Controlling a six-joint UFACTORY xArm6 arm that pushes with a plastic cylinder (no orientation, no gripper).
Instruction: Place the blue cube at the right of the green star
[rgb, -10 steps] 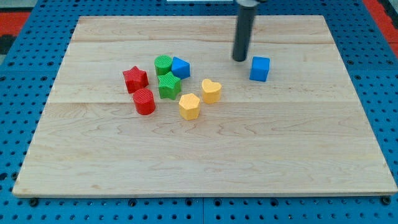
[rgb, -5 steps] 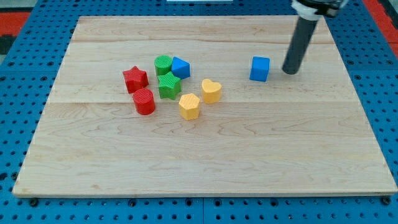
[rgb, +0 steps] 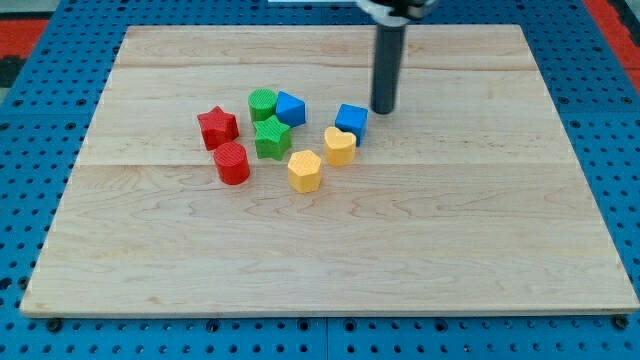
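Blue cube (rgb: 351, 120): shifted leftward since a moment ago, now touching yellow heart (rgb: 340, 146), nearing green star (rgb: 271, 137). Your tip (rgb: 383, 109): just right of it, holds nothing.

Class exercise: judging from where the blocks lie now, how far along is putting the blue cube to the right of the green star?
Mostly done: the blue cube lies to the view's right of the green star, touching the yellow heart. In hand: my tip sits just right of the cube. Left: closing the gap to the star.

No readable text, labels or numbers anywhere.
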